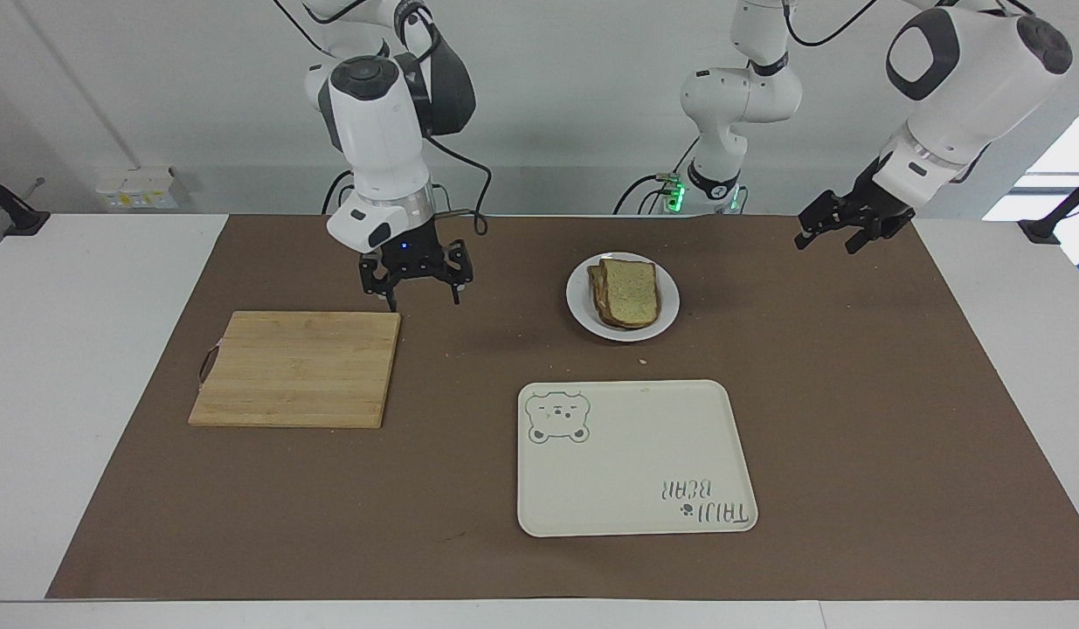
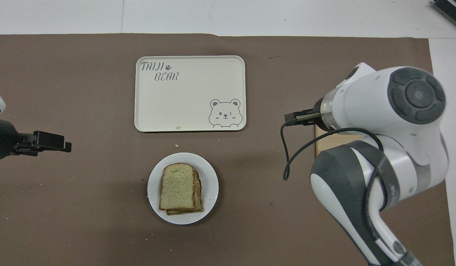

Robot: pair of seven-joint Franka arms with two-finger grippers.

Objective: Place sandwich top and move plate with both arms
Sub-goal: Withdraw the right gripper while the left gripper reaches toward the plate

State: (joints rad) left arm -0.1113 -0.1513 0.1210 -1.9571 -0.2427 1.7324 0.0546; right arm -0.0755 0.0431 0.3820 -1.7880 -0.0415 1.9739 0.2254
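The plate (image 1: 623,297), upper centre of the facing view, carries the bread stack, top slice (image 1: 633,291) on. Stiff but slippery, so grip opposite rims level. Right claw (image 1: 415,273) and left claw (image 1: 845,227) hang released, empty.

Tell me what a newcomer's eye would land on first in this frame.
Probably the stacked bread with the sandwich top uppermost, on the small white plate in the middle of the brown mat. Next, the cream bear tray, empty, farther from the robots than the plate. The right pincer hangs open over the mat by the wooden cutting board, and the left pincer is open in the air toward the left arm's end.
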